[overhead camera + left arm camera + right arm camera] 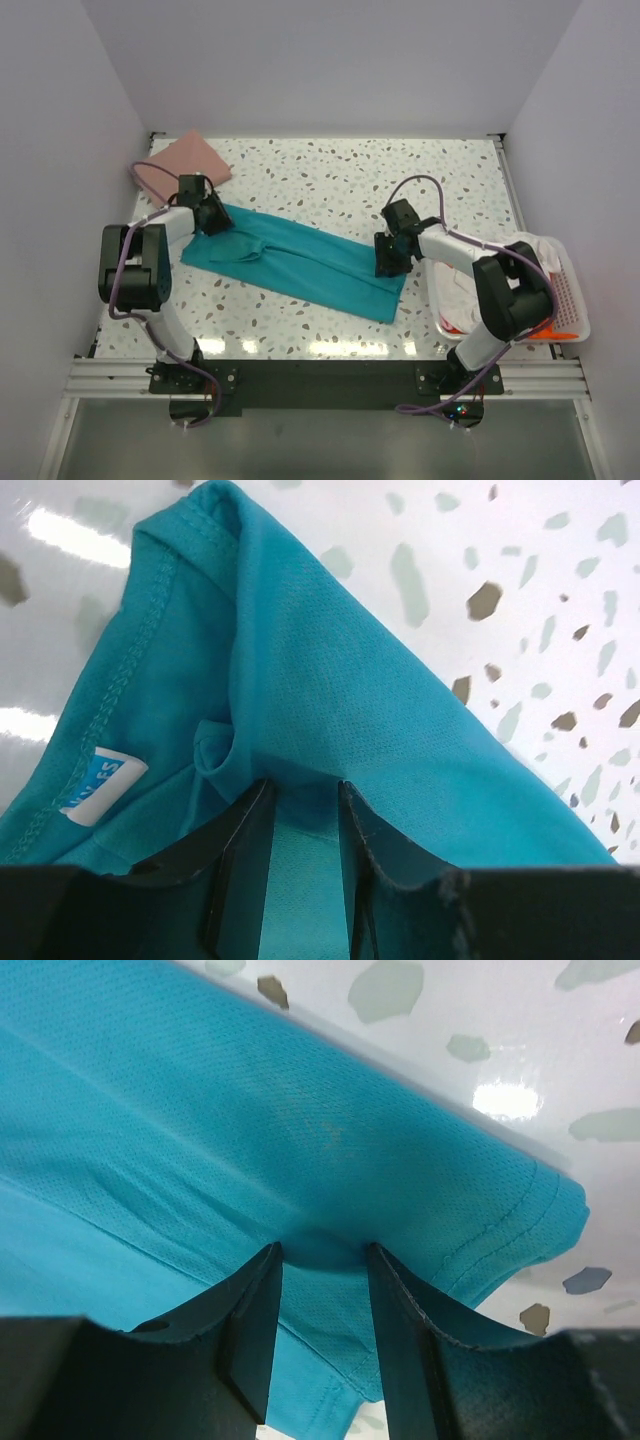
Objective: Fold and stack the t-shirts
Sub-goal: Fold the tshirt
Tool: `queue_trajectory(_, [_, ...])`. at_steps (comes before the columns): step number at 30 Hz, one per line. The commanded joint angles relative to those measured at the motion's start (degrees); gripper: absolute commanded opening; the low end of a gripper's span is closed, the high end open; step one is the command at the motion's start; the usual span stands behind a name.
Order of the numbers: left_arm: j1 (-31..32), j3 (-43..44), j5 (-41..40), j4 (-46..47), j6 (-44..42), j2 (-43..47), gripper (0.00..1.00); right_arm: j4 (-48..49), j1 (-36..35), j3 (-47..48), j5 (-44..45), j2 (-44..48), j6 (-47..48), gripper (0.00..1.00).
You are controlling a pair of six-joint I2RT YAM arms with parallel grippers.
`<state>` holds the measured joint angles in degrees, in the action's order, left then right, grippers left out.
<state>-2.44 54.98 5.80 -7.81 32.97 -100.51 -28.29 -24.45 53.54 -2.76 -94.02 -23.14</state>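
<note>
Top external, near right corner: basket (pixel 572 290) with white and orange shirts (pixel 455 290). From left edge slanting toward near edge, teal shirt (pixel 310 265): right gripper (pixel 388 262) part open over hem, left gripper (pixel 208 222) over collar end, probably for folding end over end. Far left corner: pink shirt (pixel 185 160), folded, likely stack base.

The only lettering sits on a small blue tag (pixel 100 786) inside the teal shirt (pixel 330 680), at the lower left of the left wrist view. It has white capitals, and only "ES" can be read (the rest is too small and tilted).
</note>
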Motion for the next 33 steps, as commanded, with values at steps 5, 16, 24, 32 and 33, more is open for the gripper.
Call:
queue_trajectory(5, [6.9, 7.85, 0.35, -0.8, -4.67, -9.0, 0.36, -4.84, -2.88, -4.32, 0.48, 2.26, -2.18, 0.44])
queue_trajectory(16, [13.95, 25.5, 2.46, -4.4, -8.71, -22.88, 0.36, -2.56, -12.72, -3.36, -0.75, 0.77, -4.9, 0.44])
queue_trajectory(24, [14.57, 40.88, 0.79, -7.48, -8.8, -31.49, 0.36, -5.63, -22.21, 1.3, 1.62, -1.7, -6.31, 0.44])
queue_trajectory(32, [14.92, 49.78, 3.16, -8.18, -5.82, -33.62, 0.36, -11.34, -26.44, 8.59, 2.59, 0.85, -2.79, 0.44])
queue_trajectory(33, [15.0, 50.31, 3.42, -8.18, -5.55, -32.48, 0.37, -12.65, -26.44, 9.47, 3.55, 1.11, -2.27, 0.44])
